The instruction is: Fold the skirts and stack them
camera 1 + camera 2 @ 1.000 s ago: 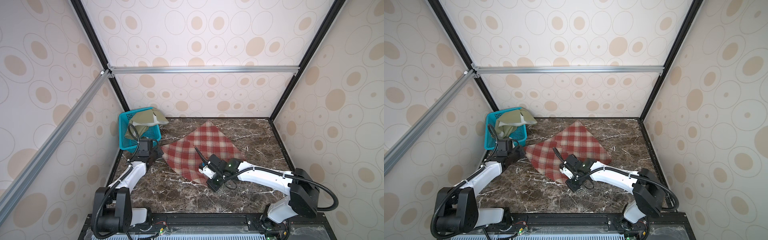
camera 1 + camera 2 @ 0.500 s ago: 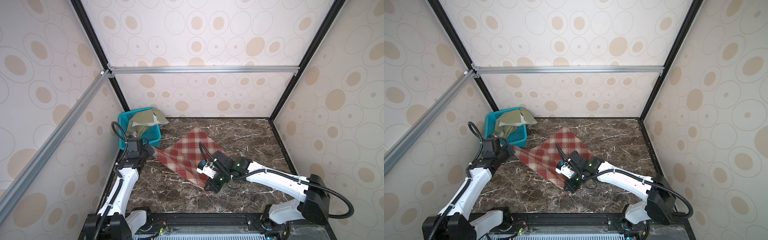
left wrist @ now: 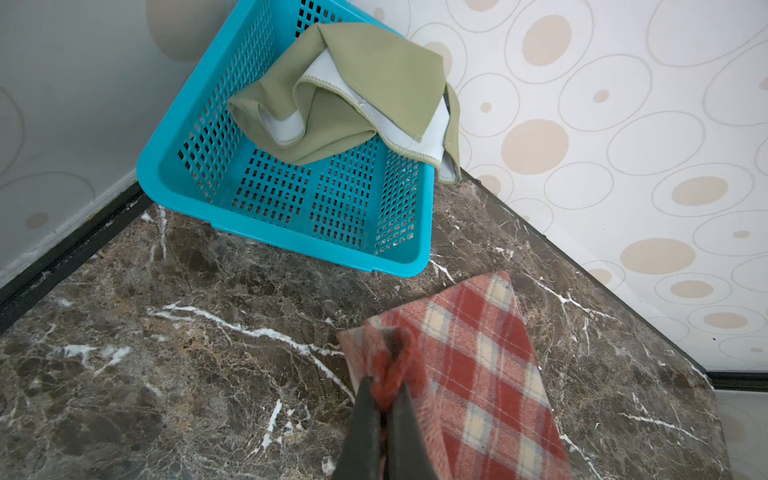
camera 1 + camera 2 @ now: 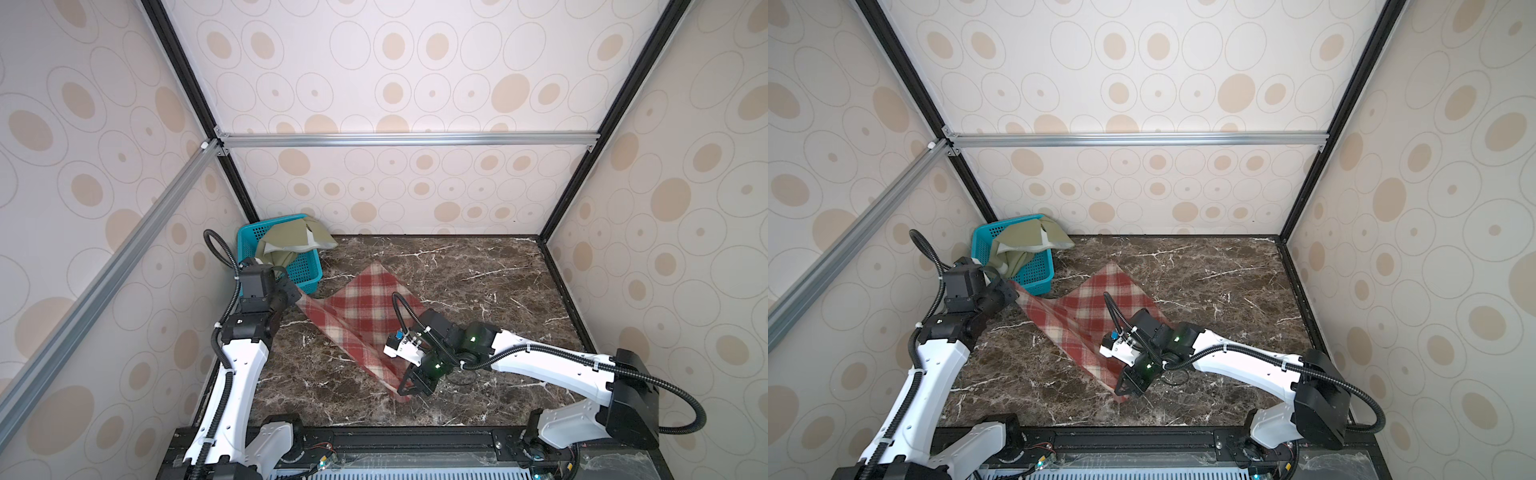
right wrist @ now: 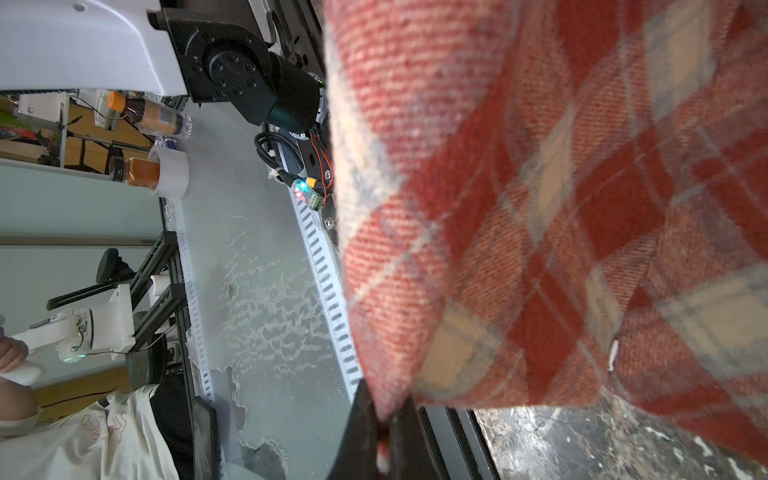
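The left gripper (image 4: 299,296) and the right gripper (image 4: 403,389) each pinch shut on a corner of the thick red-and-cream plaid skirt (image 4: 363,309). Its far part lies on the brown marble tabletop (image 4: 478,286).

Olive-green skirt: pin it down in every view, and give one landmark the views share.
Top view: olive-green skirt drapes over the teal basket, at the far left.
Top view: same place, over the basket.
Left wrist: spilling over the basket's rim, beyond the red plaid skirt.
Right wrist: not in it.
Shared landmark: that plaid skirt, in all four.
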Controlling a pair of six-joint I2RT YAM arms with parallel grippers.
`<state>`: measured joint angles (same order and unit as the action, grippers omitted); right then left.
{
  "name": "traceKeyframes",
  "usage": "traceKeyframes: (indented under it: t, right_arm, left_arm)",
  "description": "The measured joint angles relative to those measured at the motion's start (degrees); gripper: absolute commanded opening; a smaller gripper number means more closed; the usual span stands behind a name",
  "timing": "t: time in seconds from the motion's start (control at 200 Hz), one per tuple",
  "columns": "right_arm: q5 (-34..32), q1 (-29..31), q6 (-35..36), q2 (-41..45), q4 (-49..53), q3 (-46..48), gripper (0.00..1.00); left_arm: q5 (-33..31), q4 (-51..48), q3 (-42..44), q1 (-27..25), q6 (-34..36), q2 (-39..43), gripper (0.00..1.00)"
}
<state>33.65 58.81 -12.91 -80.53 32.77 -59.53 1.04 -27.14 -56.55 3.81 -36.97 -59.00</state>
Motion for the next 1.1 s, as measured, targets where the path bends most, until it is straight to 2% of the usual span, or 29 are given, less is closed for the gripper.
traceKeyframes:
  t: [0.15,0.335,0.75,1.095]
  right_arm:
    - [-0.02,-1.07,-1.86,-0.04,-1.38,0.42,0.0]
    - [-0.22,-5.81,-5.35,0.2,-1.99,2.95,0.0]
    - [-2.6,-16.24,-8.35,2.34,-0.5,4.66,0.0]
    - [-2.54,-20.65,-8.92,1.03,0.44,4.7,0.0]
  left_arm:
    - [-1.51,1.4,-2.56,-5.33,0.0,-5.75,0.0]
    - [-2.62,5.6,-5.77,-11.37,-0.02,-14.75,0.0]
    - [-2.69,14.64,-16.31,-16.44,-0.76,-31.36,0.0]
    - [-2.19,18.32,-24.7,-18.51,-1.68,-42.73,0.0]
